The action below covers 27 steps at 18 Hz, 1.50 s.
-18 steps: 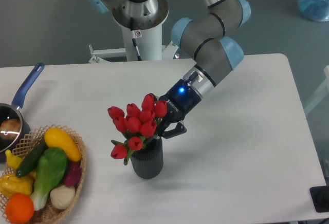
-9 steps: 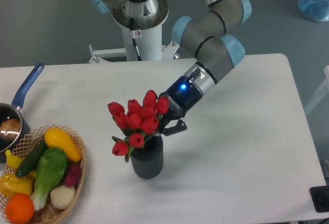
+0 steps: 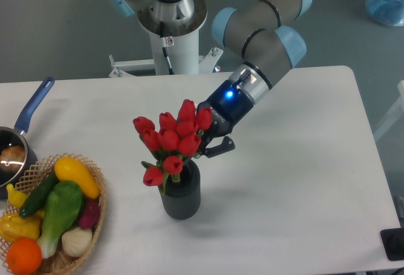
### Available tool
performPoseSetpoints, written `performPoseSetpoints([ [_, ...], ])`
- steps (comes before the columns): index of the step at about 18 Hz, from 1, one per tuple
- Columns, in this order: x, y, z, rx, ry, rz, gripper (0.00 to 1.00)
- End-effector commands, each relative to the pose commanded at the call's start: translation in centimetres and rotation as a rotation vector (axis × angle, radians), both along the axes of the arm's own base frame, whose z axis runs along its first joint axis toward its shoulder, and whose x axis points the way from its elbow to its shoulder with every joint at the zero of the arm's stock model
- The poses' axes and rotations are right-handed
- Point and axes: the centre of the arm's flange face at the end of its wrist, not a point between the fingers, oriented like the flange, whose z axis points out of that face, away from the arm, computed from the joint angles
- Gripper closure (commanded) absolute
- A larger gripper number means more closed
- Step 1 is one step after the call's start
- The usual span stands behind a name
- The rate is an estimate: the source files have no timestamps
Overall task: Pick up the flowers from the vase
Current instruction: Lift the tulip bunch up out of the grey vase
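Camera view shows my tool (image 3: 203,144) clamped on the flowers (image 3: 172,141) and they've risen a bit since a second ago, stems still in the vase (image 3: 182,194), so the lift's working.

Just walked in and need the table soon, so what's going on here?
The robot arm is pulling the flowers out of the vase. Its gripper is tucked in behind the red blooms, apparently closed on the bunch just above the vase mouth. The bunch has risen a little over the last second, but the stems are still inside the vase, so the pick is underway, not finished. A basket of vegetables and a saucepan sit untouched at the left.
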Motion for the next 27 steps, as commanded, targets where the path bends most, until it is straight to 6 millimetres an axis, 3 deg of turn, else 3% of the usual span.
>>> performPoseSetpoints([
  [27,2.7,-2.7,11.9,0.010,-0.059,0.108,0.63],
])
